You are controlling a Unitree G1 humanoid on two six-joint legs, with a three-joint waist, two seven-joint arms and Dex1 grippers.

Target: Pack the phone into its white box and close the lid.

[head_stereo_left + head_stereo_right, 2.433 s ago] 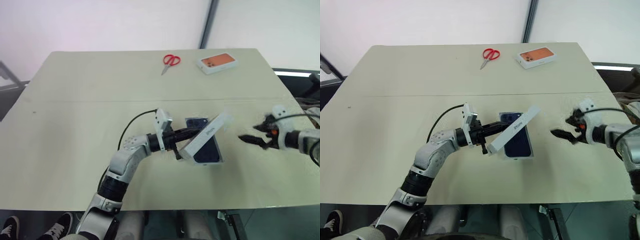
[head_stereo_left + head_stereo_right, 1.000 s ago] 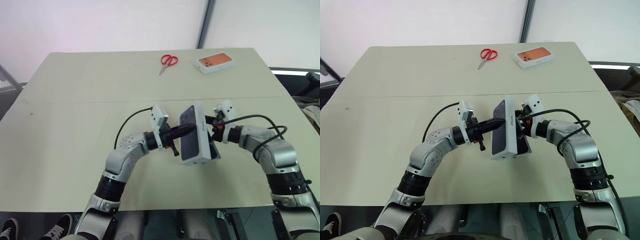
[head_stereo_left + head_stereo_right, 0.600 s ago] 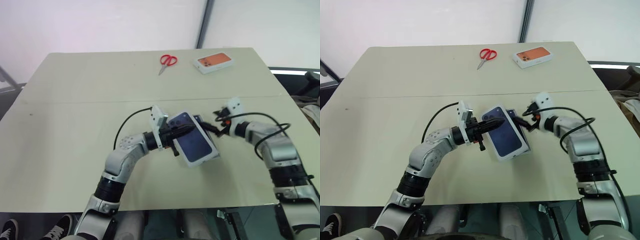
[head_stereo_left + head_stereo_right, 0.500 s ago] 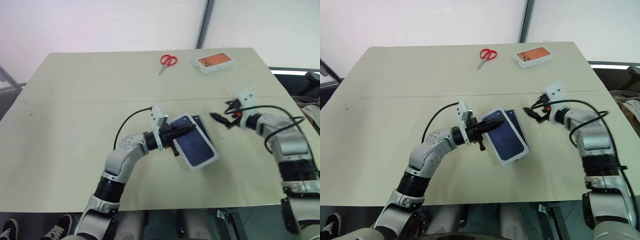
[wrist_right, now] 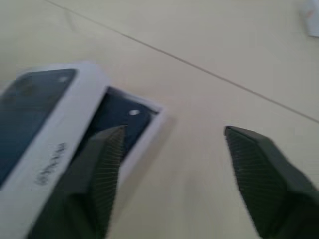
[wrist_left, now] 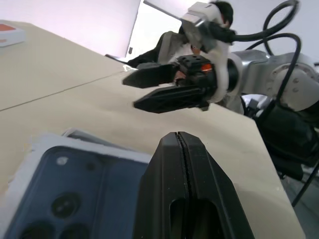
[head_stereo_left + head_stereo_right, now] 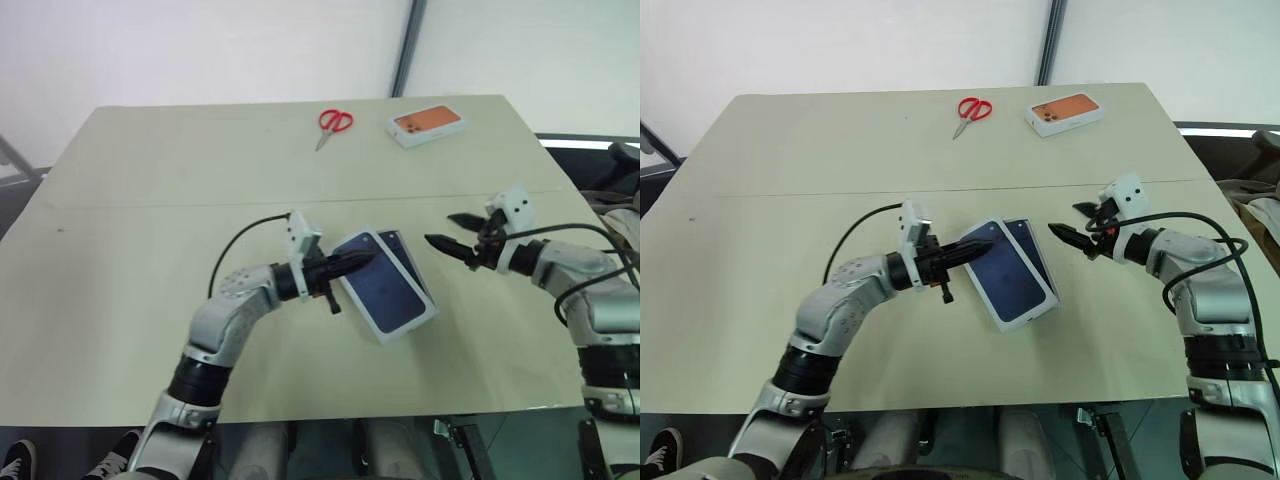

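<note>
Lid lies askew on white box, picture side up, near middle of table; not seated square. Strip of phone visible in uncovered part of box. Left gripper pinched shut, tips hovering above lid's far end, nothing between fingers. Right gripper hangs just beside box, apart from it, fingers spread, empty. Red scissors and second white box with orange picture at far edge, well apart.
</note>
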